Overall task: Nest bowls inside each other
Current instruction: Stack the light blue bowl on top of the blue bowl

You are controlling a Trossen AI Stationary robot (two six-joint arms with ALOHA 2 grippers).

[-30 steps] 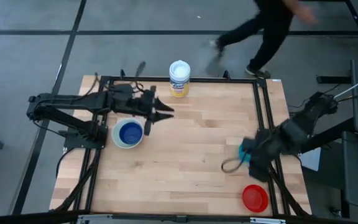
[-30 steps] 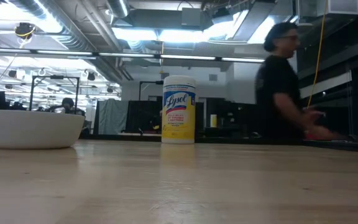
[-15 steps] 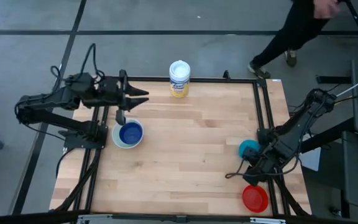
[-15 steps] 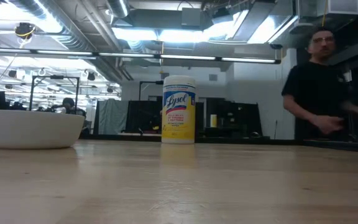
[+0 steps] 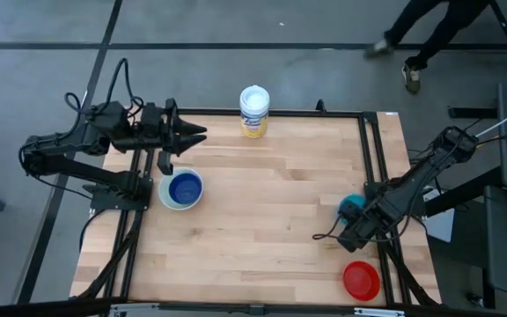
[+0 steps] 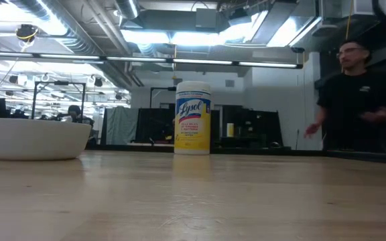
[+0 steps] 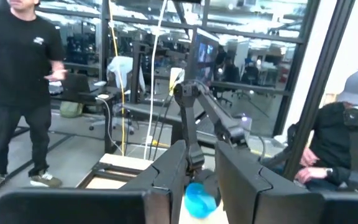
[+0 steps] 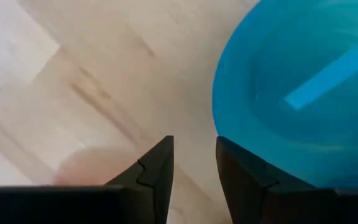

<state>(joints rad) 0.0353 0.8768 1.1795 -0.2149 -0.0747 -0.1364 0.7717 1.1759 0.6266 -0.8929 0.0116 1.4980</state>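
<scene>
We see the left gripper (image 5: pixel 196 134) over the far left corner of the table (image 5: pixel 262 246), pointing toward the canister (image 5: pixel 254 110). A second ago it reached out over the table just past the white bowl (image 5: pixel 164 199). By half a second ago it was back at the corner, and it has barely moved since. In its wrist view, its fingers stand a narrow way apart with nothing between them.

The blue bowl (image 5: pixel 184 187) sits nested in the white bowl near the table's left edge, exactly where both were a second ago.

The right gripper (image 8: pixel 194 140) hangs low over the wood near the right edge, just beside the teal bowl (image 5: pixel 351 205). Its fingers are parted by a narrow gap and hold nothing. The bowl's rim lies just outside one finger, not between the two. A second ago this arm covered most of the teal bowl. Half a second ago the gripper had swung toward the red bowl (image 5: pixel 361 280), leaving the teal one in plain sight. Now it is back close to the teal bowl.

The teal bowl rests on the table at about the same spot, though in the low view slightly more of its edge shows at the right border than before. The red bowl lies alone near the front right corner, unmoved.

The person (image 6: pixel 360 100) behind the table has walked on toward the right.
</scene>
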